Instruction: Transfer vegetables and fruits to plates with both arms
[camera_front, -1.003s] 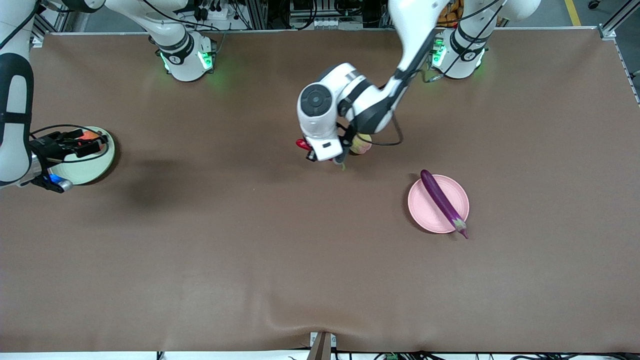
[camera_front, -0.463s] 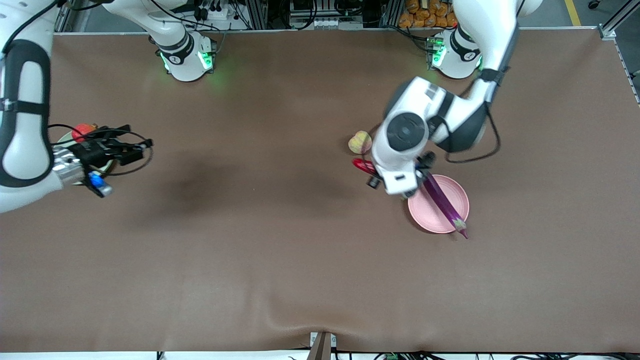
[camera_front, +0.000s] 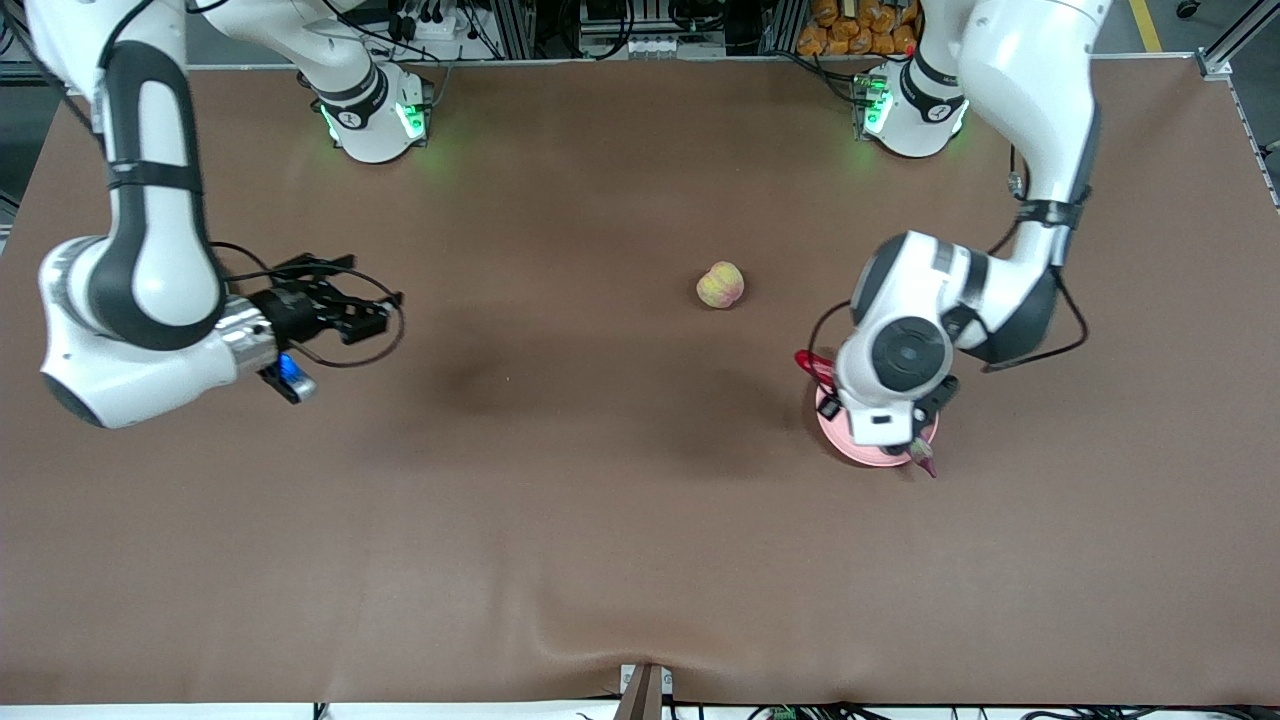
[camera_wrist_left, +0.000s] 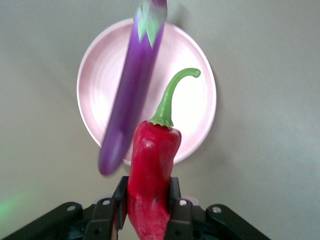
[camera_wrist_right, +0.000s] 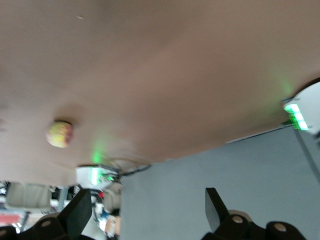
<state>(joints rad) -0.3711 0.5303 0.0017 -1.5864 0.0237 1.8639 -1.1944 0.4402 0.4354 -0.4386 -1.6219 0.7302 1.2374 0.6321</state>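
The left pincer (camera_wrist_left: 146, 212), clamped on the chili (camera_wrist_left: 149, 170), hangs over the pink plate (camera_wrist_left: 197, 107), chili roughly parallel to the eggplant (camera_wrist_left: 127, 95). The right pincer (camera_wrist_right: 145, 212) gapes empty.

Your left gripper (camera_wrist_left: 148, 210) is up over the pink plate's (camera_wrist_left: 200, 107) edge, fingers clamped on the chili (camera_wrist_left: 150, 175). Right gripper (camera_front: 365, 312) is in the air at its end, fingers spread, holding nothing.

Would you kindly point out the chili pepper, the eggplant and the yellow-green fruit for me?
chili pepper (camera_wrist_left: 150, 165), left wrist view, on its red body above the left gripper's fingers.
eggplant (camera_wrist_left: 127, 105), left wrist view, mid-length of its purple body over the pink plate.
yellow-green fruit (camera_front: 720, 285), front view, its middle.
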